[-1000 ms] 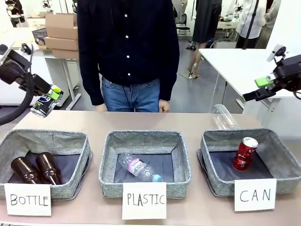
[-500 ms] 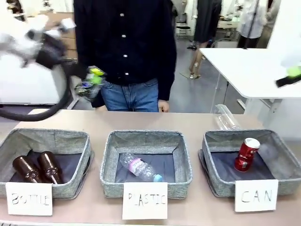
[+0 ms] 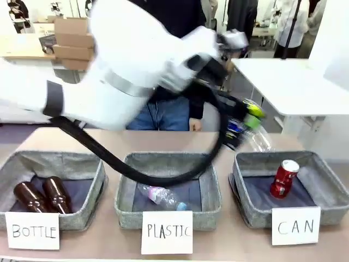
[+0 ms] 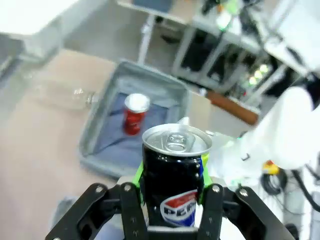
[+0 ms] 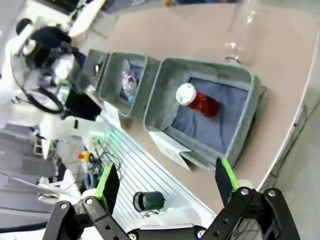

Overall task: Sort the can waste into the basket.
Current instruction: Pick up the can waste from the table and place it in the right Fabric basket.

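Black can clamped upright between left pincer pads.

Glossy metal can, woven-fabric basket

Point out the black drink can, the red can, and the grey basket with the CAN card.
Black metal drink can (image 4: 176, 170), left wrist view, its printed side.
Red metal can (image 3: 284, 178), front view, mid body.
Grey woven basket carded CAN (image 3: 244, 210), front view, front wall left of card.
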Robot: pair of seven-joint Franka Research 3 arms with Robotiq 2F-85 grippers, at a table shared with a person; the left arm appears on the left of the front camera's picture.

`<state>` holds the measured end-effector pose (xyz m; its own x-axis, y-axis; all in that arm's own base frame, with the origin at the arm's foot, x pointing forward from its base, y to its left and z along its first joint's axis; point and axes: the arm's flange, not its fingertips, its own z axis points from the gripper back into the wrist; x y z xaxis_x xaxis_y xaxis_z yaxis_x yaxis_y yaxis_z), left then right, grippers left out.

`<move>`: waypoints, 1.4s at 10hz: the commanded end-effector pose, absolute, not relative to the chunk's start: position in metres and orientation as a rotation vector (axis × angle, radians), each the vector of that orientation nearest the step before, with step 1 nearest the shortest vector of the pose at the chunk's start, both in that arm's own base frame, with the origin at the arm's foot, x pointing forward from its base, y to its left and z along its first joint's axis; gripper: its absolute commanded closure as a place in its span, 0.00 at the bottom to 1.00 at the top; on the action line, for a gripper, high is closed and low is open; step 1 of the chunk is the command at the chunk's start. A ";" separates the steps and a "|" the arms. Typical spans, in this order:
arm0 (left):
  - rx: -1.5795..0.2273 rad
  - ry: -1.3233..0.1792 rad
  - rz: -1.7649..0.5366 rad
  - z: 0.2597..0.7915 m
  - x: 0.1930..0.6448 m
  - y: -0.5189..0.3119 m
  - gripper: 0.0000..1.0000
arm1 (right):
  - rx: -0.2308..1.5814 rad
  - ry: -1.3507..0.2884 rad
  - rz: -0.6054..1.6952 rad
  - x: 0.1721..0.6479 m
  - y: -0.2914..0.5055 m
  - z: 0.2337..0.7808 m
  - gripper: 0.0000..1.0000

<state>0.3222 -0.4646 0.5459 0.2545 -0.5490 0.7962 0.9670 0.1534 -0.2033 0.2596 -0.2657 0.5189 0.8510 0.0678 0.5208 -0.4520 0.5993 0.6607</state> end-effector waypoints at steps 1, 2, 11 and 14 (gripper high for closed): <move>-0.747 -0.566 -1.381 0.516 0.321 -0.542 0.59 | 0.934 -0.474 0.396 0.269 -0.244 0.497 0.00; -0.733 -0.606 -1.413 0.497 0.317 -0.573 0.59 | 0.971 -0.475 0.405 0.273 -0.235 0.486 0.00; -0.766 -0.697 -1.500 0.440 0.330 -0.592 0.59 | 0.912 -0.463 0.325 0.261 -0.258 0.505 0.00; -0.754 -0.687 -1.462 0.436 0.336 -0.589 0.01 | 0.912 -0.463 0.325 0.261 -0.258 0.505 0.00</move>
